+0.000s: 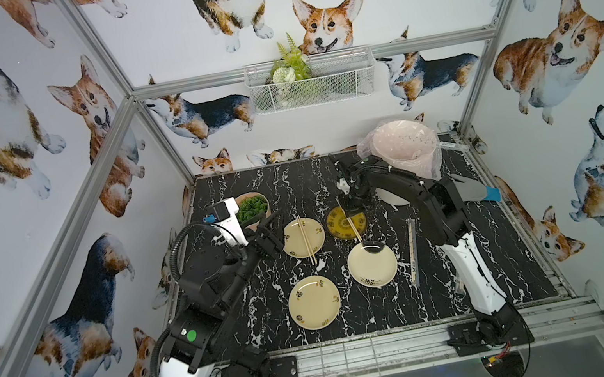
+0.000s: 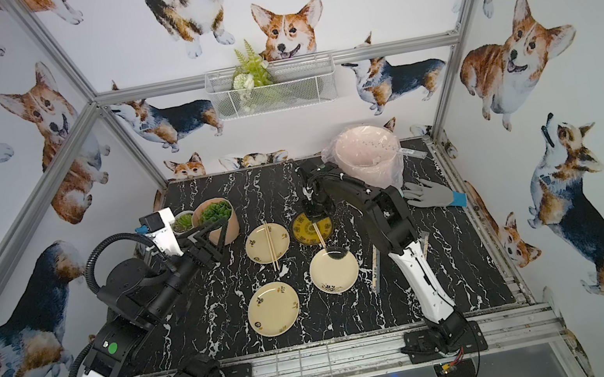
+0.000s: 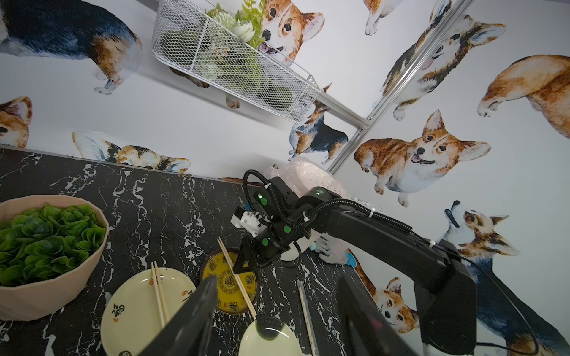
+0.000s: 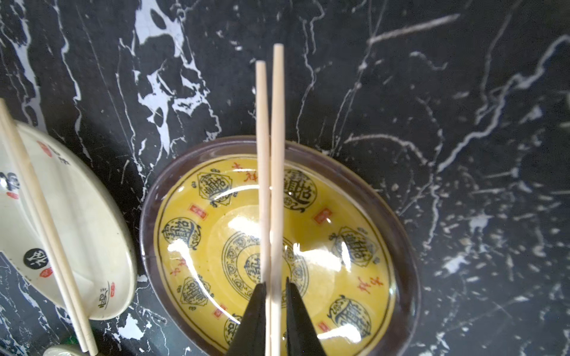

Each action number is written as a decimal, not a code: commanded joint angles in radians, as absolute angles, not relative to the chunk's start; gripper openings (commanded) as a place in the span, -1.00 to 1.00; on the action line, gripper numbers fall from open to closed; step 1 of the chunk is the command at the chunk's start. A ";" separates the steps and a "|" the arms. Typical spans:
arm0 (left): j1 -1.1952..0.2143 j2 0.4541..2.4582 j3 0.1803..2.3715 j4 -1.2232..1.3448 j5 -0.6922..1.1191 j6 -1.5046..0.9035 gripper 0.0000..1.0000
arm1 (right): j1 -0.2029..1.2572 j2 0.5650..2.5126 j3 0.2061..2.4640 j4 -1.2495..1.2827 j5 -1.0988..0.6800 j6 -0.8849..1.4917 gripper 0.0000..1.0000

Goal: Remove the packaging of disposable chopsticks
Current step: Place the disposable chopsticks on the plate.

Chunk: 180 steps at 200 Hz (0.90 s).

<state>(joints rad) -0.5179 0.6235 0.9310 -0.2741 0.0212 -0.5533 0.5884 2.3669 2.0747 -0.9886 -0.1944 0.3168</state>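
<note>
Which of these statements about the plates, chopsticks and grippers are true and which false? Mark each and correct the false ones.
1. A bare pair of chopsticks lies across the yellow plate. True.
2. The left gripper holds chopsticks. False: it is open and empty.
3. Every plate carries chopsticks. False: the nearest cream plate has none on it.
4. A packaged pair lies on the table, off the plates. True.
5. The right gripper is far from any chopsticks. False: its fingers flank the pair over the yellow plate.
</note>
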 commanded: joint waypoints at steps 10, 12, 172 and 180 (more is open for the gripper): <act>-0.517 0.623 0.937 -0.252 0.019 -0.545 0.28 | 0.590 2.358 2.086 -1.022 -0.184 0.301 -0.62; -0.517 0.623 0.937 -0.252 0.018 -0.545 0.29 | 0.590 2.358 2.086 -1.023 -0.184 0.302 -0.62; -0.517 0.598 0.936 -0.260 0.012 -0.549 0.28 | 0.662 2.107 2.114 -1.010 -0.184 0.350 -0.48; -0.518 0.597 0.936 -0.263 0.010 -0.549 0.28 | 0.669 2.088 2.114 -1.006 -0.189 0.353 -0.47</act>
